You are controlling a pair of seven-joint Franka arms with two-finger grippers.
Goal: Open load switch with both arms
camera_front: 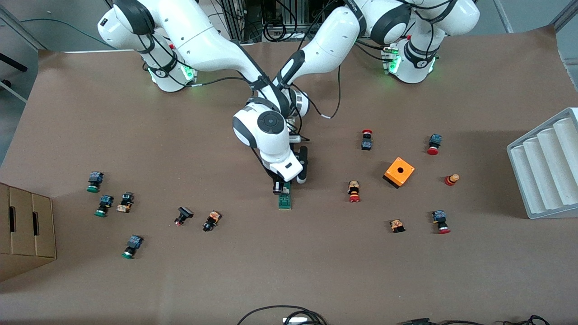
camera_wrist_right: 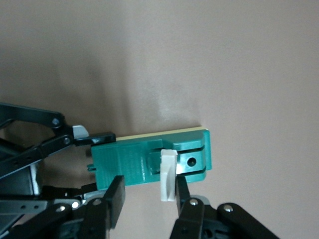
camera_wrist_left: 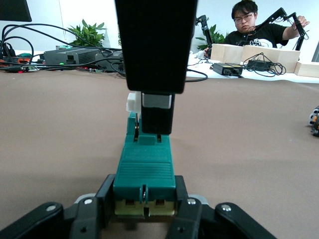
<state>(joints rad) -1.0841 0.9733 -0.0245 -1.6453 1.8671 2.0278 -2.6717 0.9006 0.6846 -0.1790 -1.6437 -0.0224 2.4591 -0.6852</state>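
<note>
The load switch (camera_front: 285, 200) is a narrow dark-green block lying flat at mid-table, with a white lever (camera_wrist_right: 168, 174) sticking out of its side. My left gripper (camera_wrist_left: 144, 211) reaches in low along the table and is shut on the switch's end nearer the robots. In the front view it is mostly hidden under the right hand. My right gripper (camera_wrist_right: 148, 186) comes down from above beside the switch (camera_wrist_right: 149, 159), its jaws apart. One of its fingers (camera_wrist_right: 181, 191) rests against the lever and nothing is clamped between them.
An orange box with a hole (camera_front: 399, 172) and several red-capped push buttons (camera_front: 354, 191) lie toward the left arm's end. Green-capped buttons (camera_front: 104, 205) lie toward the right arm's end. A grey ribbed rack (camera_front: 544, 167) and a cardboard box (camera_front: 25, 230) stand at the table's ends.
</note>
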